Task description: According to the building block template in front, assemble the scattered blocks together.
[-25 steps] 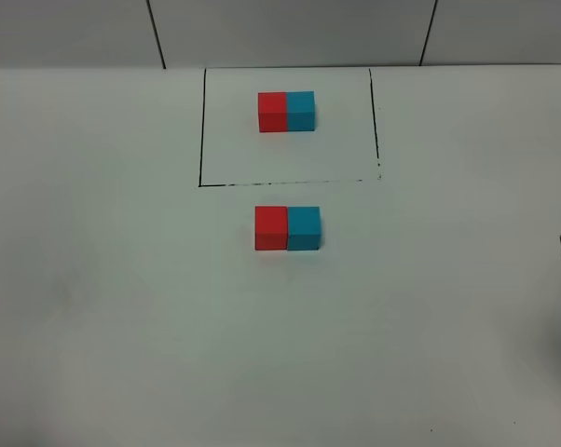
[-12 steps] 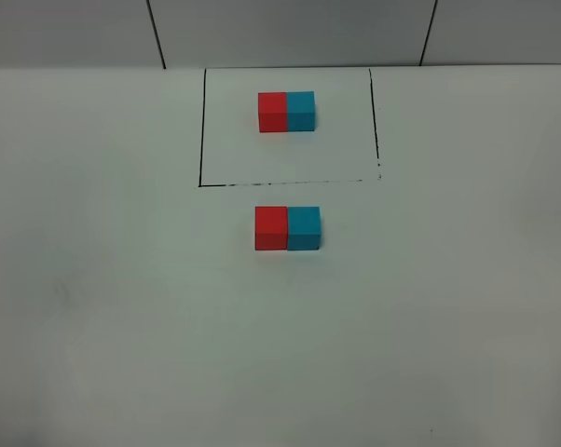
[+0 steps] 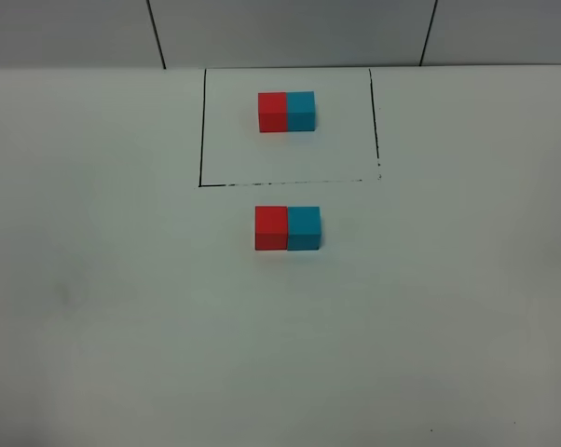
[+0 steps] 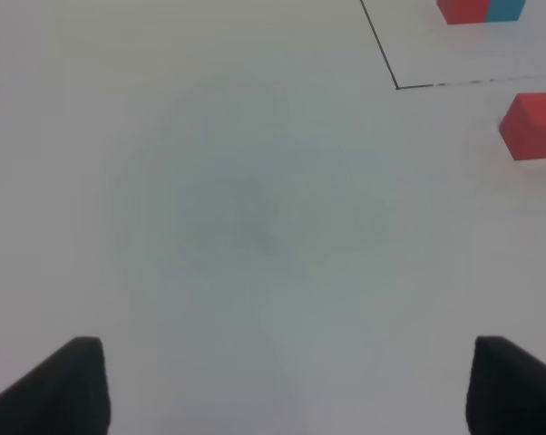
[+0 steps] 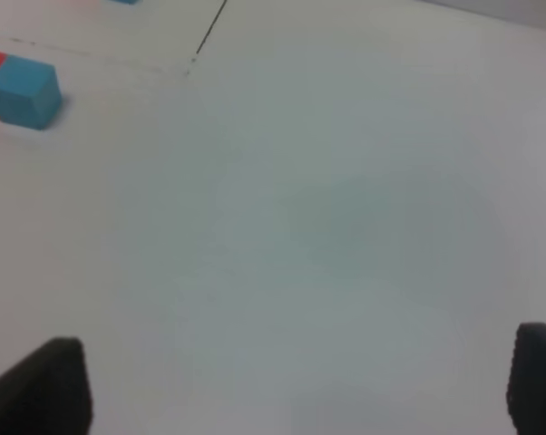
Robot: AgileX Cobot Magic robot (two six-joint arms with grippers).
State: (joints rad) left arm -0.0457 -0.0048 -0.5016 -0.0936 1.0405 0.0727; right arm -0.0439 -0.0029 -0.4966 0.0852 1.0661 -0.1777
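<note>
The building block template (image 3: pixel 286 112), a red and a cyan-blue cube joined as one bar, lies inside a thin black drawn frame (image 3: pixel 201 130) at the back. Below the frame the loose red cube (image 3: pixel 270 228) and the loose cyan-blue cube (image 3: pixel 304 229) sit side by side, touching, red on the left. Neither gripper shows in the exterior high view. In the left wrist view my left gripper (image 4: pixel 282 390) is open and empty, with the red cube (image 4: pixel 533 126) far off. In the right wrist view my right gripper (image 5: pixel 300 390) is open and empty, with the blue cube (image 5: pixel 24 91) far off.
The white table (image 3: pixel 122 307) carries only the blocks and the drawn frame. A grey panelled wall (image 3: pixel 290 28) runs behind the table's far edge.
A dark part of the right arm that showed at the right edge of the exterior high view one second ago has left the view. The blocks have not moved.
</note>
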